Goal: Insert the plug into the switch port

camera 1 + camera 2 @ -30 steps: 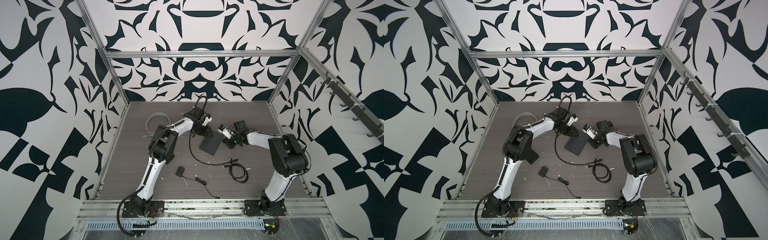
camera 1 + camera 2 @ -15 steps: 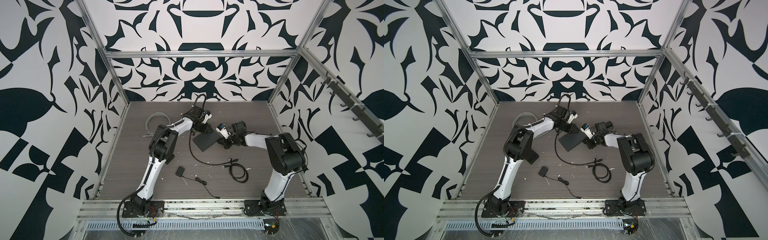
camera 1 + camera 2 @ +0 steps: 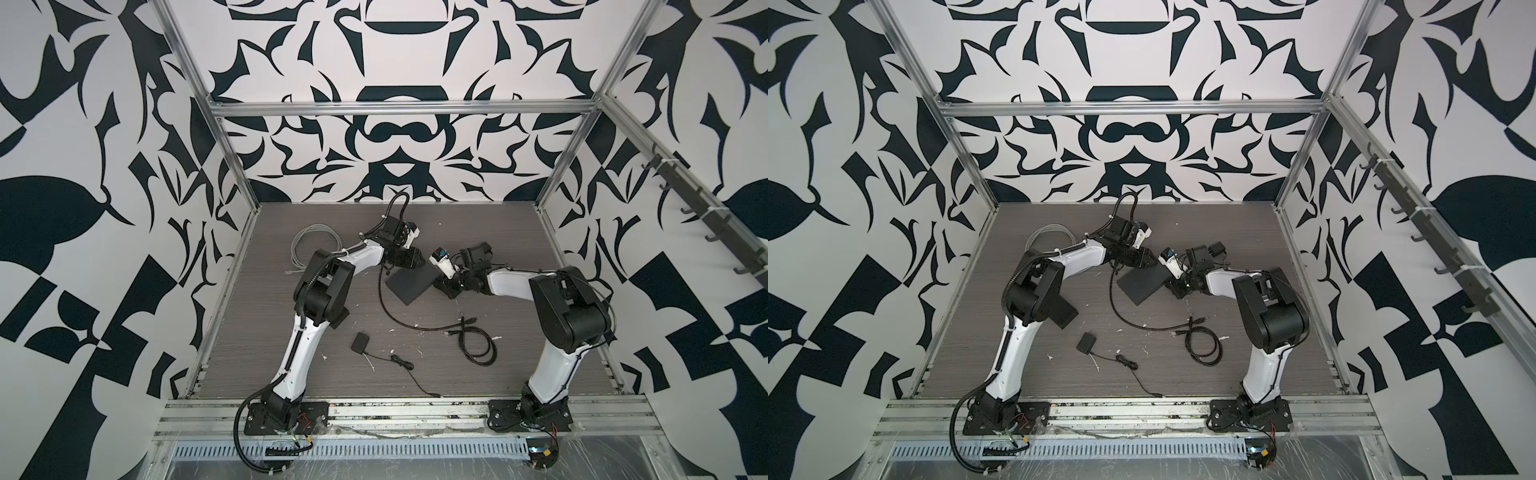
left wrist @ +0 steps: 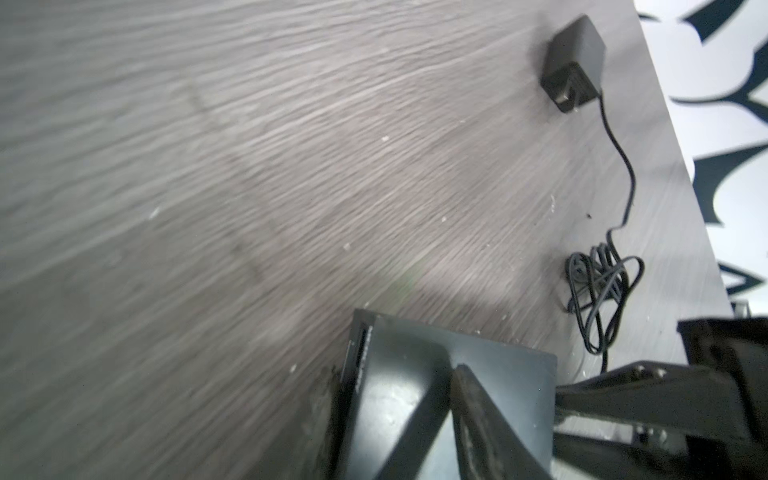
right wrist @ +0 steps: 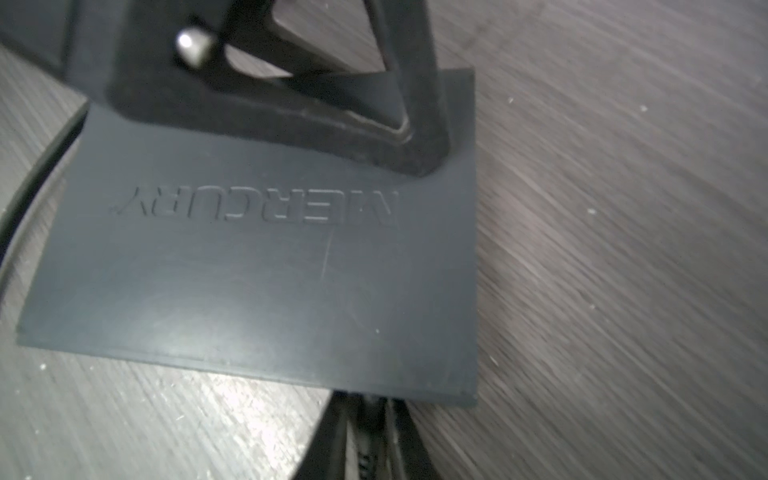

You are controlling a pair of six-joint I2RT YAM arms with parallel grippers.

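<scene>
Holding the switch [image 3: 409, 286] [image 3: 1140, 284] mid-worktop [image 3: 540, 365], between my two arms in both top views. My left gripper [image 3: 417, 265] [image 3: 1148, 262] has its jaws clamped on the switch edge nearest the back wall. In the right wrist view one left finger [image 5: 374, 124] presses on the top face above the embossed MERCURY lettering [image 5: 257, 205], and the left wrist view shows a finger [image 4: 478, 415] lying across that face. My right gripper [image 3: 439, 284] [image 5: 365, 415] sits at the opposite edge, tips just against it. Its jaws stand close together with something dark between them, and I cannot tell whether they are parted or pinching. A black cable [image 3: 384, 307] [image 5: 29, 195] runs past the switch's left side beside my left gripper and curves over the worktop to a loose coil [image 3: 478, 345]. Whether its end sits in a port is hidden. Whether the switch lies flat I cannot tell. The power adapter [image 3: 359, 344] [image 4: 575, 62] lies nearer the front, well apart. A grey cable [image 3: 316, 241] lies coiled at back left.
</scene>
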